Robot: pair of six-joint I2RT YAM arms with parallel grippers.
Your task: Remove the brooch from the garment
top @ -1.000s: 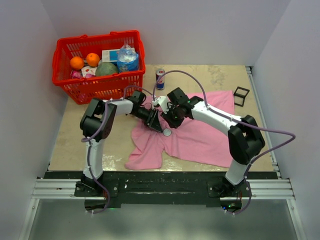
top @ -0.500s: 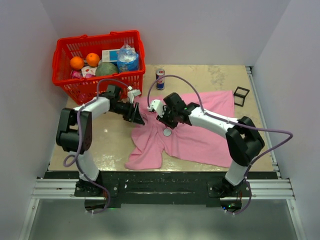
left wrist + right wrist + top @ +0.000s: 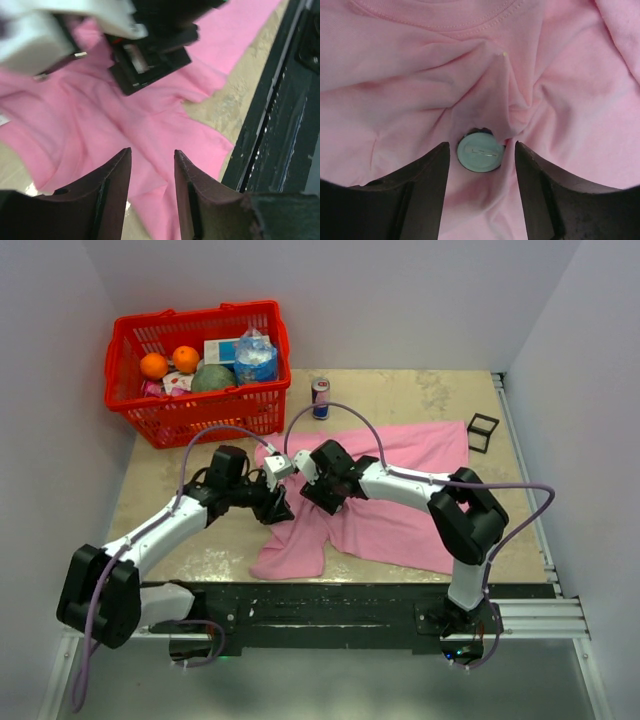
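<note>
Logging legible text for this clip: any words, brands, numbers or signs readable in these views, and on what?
No text can be read in any view.
On the drink can: print too small to read.
On the carton in the red basket: label blurred.
On the bottle: label unreadable.
On the brooch: no lettering visible.

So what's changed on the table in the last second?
The right gripper came down over the brooch and straddles it, open, not gripping. The left arm swung out left and rose; the left gripper sits open at the left edge of the garment. Brooch, garment, basket, can: unmoved.
</note>
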